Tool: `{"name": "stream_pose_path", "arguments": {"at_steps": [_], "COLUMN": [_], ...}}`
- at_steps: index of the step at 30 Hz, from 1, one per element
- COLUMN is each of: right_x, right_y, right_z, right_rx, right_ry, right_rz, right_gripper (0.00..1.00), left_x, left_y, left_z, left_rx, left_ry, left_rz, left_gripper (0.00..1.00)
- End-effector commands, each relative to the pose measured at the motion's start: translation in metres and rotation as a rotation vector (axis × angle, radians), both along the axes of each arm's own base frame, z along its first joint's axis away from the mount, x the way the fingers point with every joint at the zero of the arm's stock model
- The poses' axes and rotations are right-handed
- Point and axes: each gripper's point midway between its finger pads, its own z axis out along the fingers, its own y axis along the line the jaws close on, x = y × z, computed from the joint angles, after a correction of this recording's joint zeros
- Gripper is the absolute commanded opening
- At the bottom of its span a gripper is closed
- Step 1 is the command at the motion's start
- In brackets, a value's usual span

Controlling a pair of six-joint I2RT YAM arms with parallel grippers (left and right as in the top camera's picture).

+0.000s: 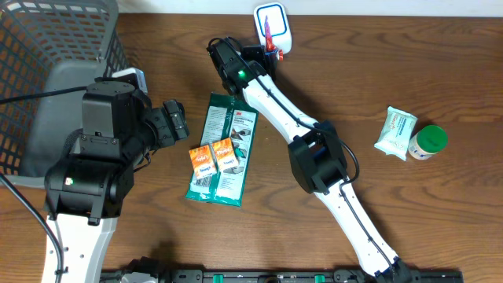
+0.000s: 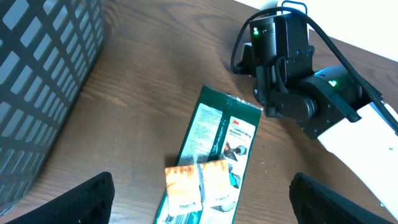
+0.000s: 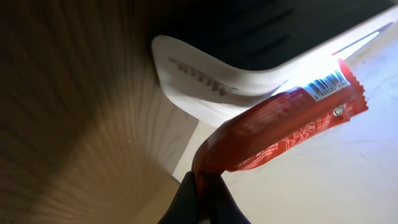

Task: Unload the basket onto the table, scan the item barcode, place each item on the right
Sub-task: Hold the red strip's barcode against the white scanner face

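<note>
The item is a red snack packet (image 3: 273, 130) with a white barcode label (image 3: 326, 84) near its far end. My right gripper (image 3: 202, 193) is shut on the packet's near end. It holds the packet up against the white scanner (image 3: 199, 81). From overhead, the scanner (image 1: 273, 23) stands at the table's far edge, and the red packet (image 1: 271, 49) shows over its face at my right gripper (image 1: 266, 55). My left gripper (image 2: 202, 202) is open above the table and holds nothing.
A green flat package (image 1: 224, 149) with two orange sachets (image 1: 214, 157) on it lies mid-table under my left gripper. At the far left stands a grey mesh basket (image 1: 47, 63). A white pack (image 1: 395, 132) and a green-lidded bottle (image 1: 428, 141) sit at the right.
</note>
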Motion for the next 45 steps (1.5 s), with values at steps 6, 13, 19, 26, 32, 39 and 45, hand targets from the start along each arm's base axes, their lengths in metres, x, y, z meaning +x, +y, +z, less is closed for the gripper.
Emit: {"name": "stream_pose_path", "arguments": {"at_steps": [6, 13, 19, 26, 32, 39, 45], "right_x": [0.003, 0.012, 0.011, 0.008, 0.005, -0.003, -0.009], "right_y": [-0.002, -0.024, -0.047, -0.052, -0.038, -0.009, 0.008], "right_z": [0.000, 0.045, 0.069, 0.087, 0.055, 0.027, 0.009], "right_rx": [-0.049, -0.173, -0.285, -0.314, -0.264, -0.134, -0.085], "right_ry": [0.004, -0.098, -0.122, -0.158, -0.036, 0.026, 0.107], "right_rz": [0.008, -0.075, -0.161, -0.208, -0.090, 0.004, 0.082], "right_gripper": [0.01, 0.01, 0.01, 0.01, 0.01, 0.01, 0.01], "left_x": [0.001, 0.001, 0.001, 0.001, 0.001, 0.001, 0.001], "left_y": [0.003, 0.003, 0.003, 0.003, 0.003, 0.003, 0.003], "left_z": [0.006, 0.006, 0.006, 0.006, 0.006, 0.006, 0.006], "left_rx": [0.010, 0.010, 0.010, 0.010, 0.010, 0.010, 0.010], "left_ry": [-0.016, -0.016, -0.016, -0.016, -0.016, -0.016, -0.016], "left_rz": [0.013, 0.013, 0.013, 0.013, 0.013, 0.013, 0.013], "left_gripper": [0.90, 0.90, 0.90, 0.90, 0.90, 0.90, 0.90]}}
